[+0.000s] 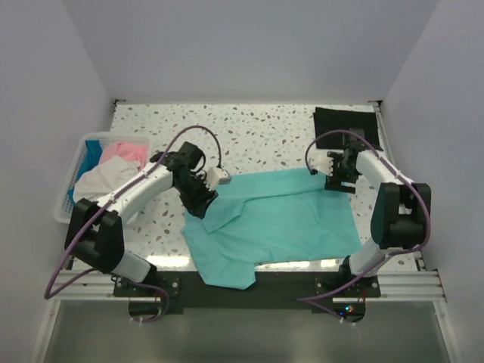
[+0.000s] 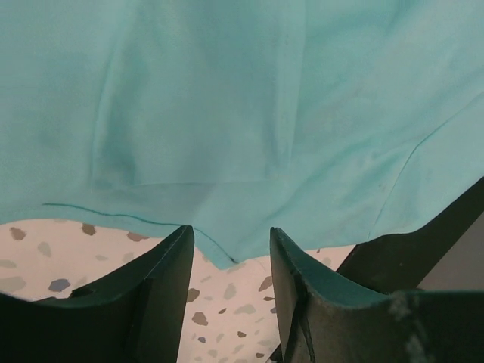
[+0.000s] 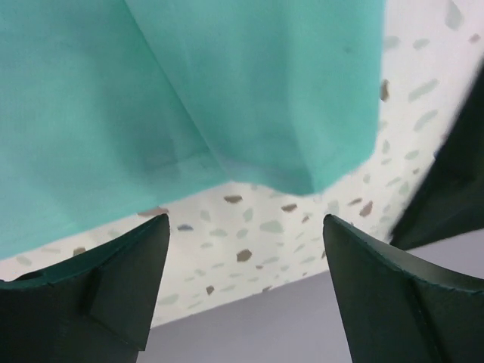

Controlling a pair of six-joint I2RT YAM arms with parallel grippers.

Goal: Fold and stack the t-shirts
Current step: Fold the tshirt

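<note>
A teal-green t-shirt (image 1: 280, 219) lies partly folded on the speckled table, its near corner hanging over the front edge. My left gripper (image 1: 198, 198) is open at the shirt's left edge. In the left wrist view the left gripper (image 2: 231, 242) has a hem corner of the teal shirt (image 2: 227, 113) lying between its fingertips, not pinched. My right gripper (image 1: 336, 181) is open at the shirt's far right corner. In the right wrist view the right gripper (image 3: 246, 223) is wide open just short of the teal shirt's edge (image 3: 227, 91). A folded black t-shirt (image 1: 346, 125) lies at the back right.
A white slatted basket (image 1: 66, 198) stands at the table's left edge and holds the pink (image 1: 123, 151), white (image 1: 102, 180) and bright blue (image 1: 92, 151) t-shirts. Grey walls close the back and both sides.
</note>
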